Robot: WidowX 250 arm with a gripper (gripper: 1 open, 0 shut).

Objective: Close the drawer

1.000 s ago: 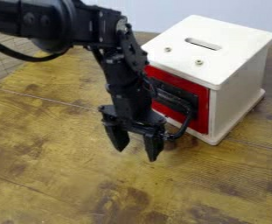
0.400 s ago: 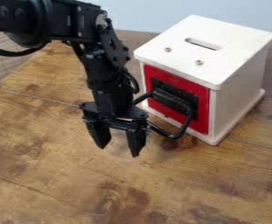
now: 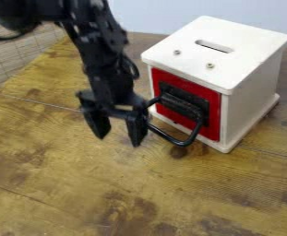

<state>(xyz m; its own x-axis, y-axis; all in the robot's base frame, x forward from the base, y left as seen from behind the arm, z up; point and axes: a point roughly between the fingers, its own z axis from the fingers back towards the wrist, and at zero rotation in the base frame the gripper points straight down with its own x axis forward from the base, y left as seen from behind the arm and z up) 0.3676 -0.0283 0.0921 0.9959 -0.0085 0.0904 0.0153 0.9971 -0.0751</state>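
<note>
Drawer (image 3: 180,100) sits flush in its box — fingers (image 3: 113,126) spread open, empty; just left of it.

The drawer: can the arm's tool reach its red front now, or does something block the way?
Probably yes. The open tool hangs just left of the drawer, holding nothing; only the black loop handle sticks out between them.

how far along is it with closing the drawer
Done, it seems: the drawer sits with its red front about flush in the white box. In hand: nothing, as the gripper hangs open, left of the black handle and apart from it. Left: apparently nothing beyond backing away.
</note>
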